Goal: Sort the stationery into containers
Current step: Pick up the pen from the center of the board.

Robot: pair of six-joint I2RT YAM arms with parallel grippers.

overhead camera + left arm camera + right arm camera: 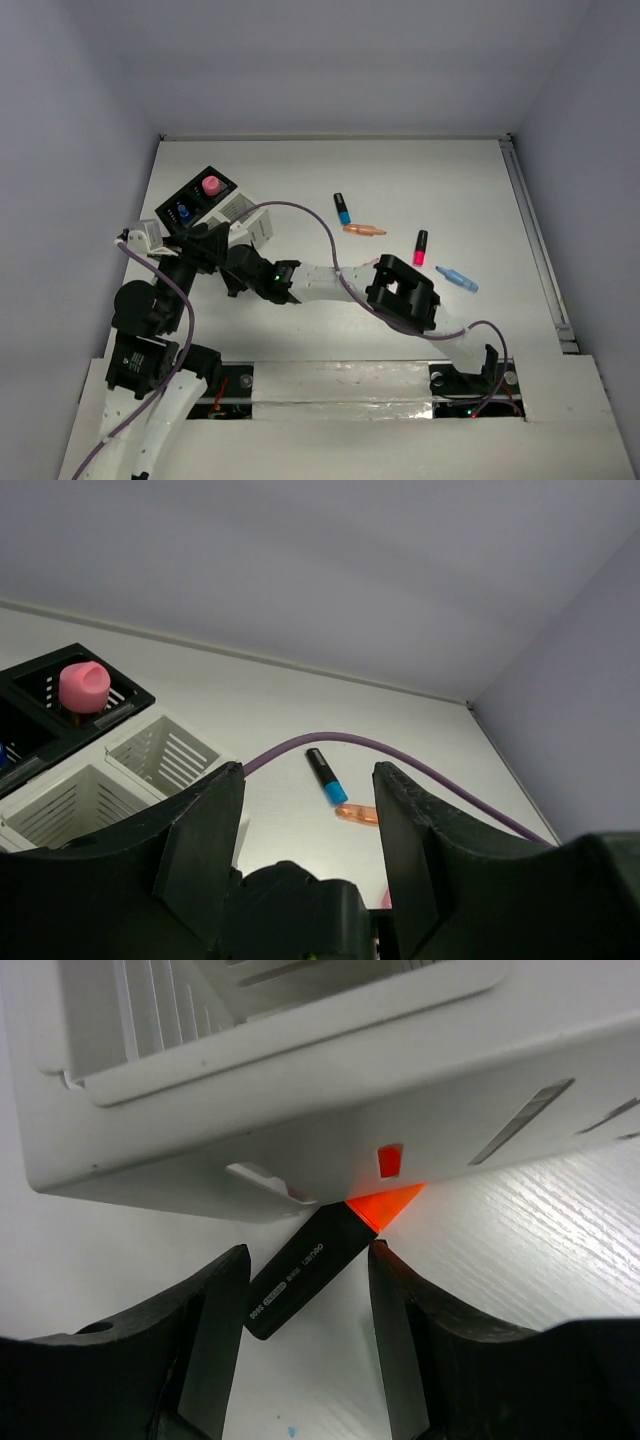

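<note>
Black highlighter, between right pincer fingers — unclamped

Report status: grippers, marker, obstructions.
Left gripper open, empty. Right gripper open, straddling orange-tipped marker on table. Tip against white organiser base.

A robotics laboratory test cell is shown. A white worktop is enclosed on the left, far and right sides by plain pale grey walls. Two robot arms, the left arm and the right arm, are bolted side by side at the near edge. A purple cable is looped above the worktop, and a metal rail is fixed along its right edge.
</note>
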